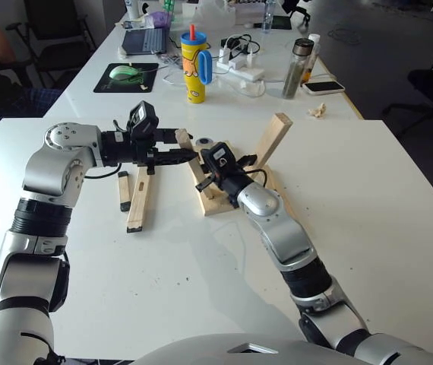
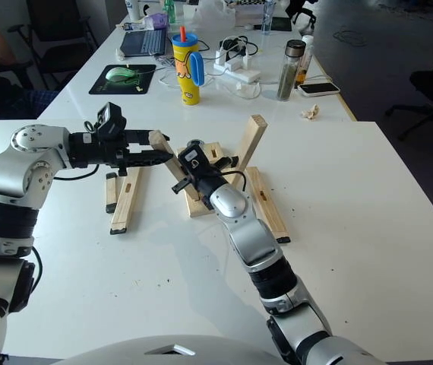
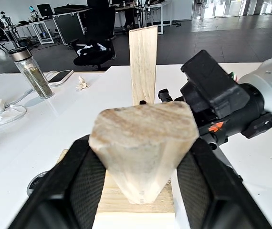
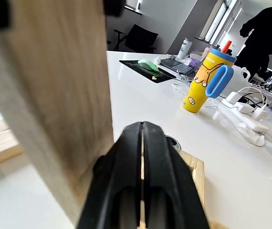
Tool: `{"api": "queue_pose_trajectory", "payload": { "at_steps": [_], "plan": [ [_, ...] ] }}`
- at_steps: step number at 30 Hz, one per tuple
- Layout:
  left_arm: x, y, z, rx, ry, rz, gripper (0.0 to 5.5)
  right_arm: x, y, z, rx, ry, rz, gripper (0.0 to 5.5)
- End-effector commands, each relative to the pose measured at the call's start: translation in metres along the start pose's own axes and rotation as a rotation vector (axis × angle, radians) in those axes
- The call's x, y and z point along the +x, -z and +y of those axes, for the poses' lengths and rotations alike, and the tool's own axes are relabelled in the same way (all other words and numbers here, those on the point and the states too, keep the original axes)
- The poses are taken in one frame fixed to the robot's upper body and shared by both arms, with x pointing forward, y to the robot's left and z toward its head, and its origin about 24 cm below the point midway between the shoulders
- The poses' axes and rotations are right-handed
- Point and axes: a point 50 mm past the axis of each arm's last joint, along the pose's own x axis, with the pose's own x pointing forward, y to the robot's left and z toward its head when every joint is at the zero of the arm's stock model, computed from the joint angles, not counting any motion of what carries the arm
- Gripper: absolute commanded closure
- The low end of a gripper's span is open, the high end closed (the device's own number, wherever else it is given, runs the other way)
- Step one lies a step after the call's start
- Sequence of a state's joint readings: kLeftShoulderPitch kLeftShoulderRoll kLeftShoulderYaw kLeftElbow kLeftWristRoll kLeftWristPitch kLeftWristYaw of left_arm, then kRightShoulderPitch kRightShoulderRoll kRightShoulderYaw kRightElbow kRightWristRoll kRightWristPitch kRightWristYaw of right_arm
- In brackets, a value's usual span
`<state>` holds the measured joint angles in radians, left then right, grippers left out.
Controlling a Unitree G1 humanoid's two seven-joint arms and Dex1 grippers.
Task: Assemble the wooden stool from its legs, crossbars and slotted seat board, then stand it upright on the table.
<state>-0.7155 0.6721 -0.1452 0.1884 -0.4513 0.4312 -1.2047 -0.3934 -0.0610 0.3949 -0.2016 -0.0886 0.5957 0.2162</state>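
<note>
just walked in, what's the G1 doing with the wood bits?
The left gripper holds a wooden leg above the slotted seat board, which lies flat on the table. The right gripper, shut, is well above the board beside the leg. A second leg sticks up tilted from the board; a spare piece lies left of it.

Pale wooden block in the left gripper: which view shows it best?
Left wrist view: the pale wooden block sits close up, clamped in the left gripper. Both eye views show it small; the right wrist view is unclear.
</note>
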Motion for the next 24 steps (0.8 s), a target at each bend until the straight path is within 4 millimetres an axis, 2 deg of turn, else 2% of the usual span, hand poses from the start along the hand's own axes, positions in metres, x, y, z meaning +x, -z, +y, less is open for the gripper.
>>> {"api": "queue_pose_trajectory", "payload": {
  "at_steps": [1,2,4,9,13,17,20,24],
  "plan": [
    [-0.003,0.023,0.007,-0.056,-0.013,0.141,3.42,-0.019,-0.024,-0.014,0.251,0.021,-0.264,5.50],
    [-0.003,0.022,0.009,-0.049,-0.004,0.148,3.42,-0.028,-0.033,-0.024,0.258,0.054,-0.348,5.50],
    [-0.008,0.017,0.013,-0.025,0.011,0.162,3.42,-0.048,-0.030,-0.034,0.252,0.041,-0.399,5.50],
    [-0.018,0.006,0.026,-0.003,0.030,0.170,3.43,-0.065,0.026,-0.024,0.187,-0.114,-0.185,5.50],
    [-0.015,0.009,0.029,-0.019,0.048,0.144,3.43,-0.051,0.065,-0.011,0.148,-0.150,0.039,5.50],
    [-0.009,0.021,0.024,-0.045,0.066,0.120,3.43,-0.033,0.071,0.003,0.129,-0.155,0.093,5.50],
    [-0.009,0.030,0.018,-0.075,0.060,0.099,3.43,-0.024,0.079,0.003,0.129,-0.105,0.171,5.50],
    [-0.006,0.038,0.012,-0.067,0.046,0.087,3.43,-0.027,0.101,0.005,0.088,-0.098,0.340,5.50]
  ]
}}
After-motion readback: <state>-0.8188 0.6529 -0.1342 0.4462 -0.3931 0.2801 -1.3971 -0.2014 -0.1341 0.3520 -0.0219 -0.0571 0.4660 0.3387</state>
